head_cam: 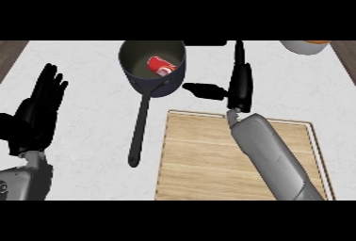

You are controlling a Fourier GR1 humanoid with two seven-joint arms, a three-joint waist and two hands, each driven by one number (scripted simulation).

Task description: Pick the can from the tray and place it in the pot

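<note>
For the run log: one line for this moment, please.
can: in pot | right robot hand: open, beside pot | left robot hand: open, resting

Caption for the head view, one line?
Red can inside the dark long-handled metal pot; right hand open beside it.

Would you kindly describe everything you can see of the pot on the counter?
The pot is round, dark blue-grey outside, dull grey-green inside, seemingly metal, upright on the white counter beyond the left corner of the wooden tray. Its long black handle runs toward the view's lower edge. A red can lies inside. The thumb of the right robot hand lies close to its right side; contact is unclear.
</note>
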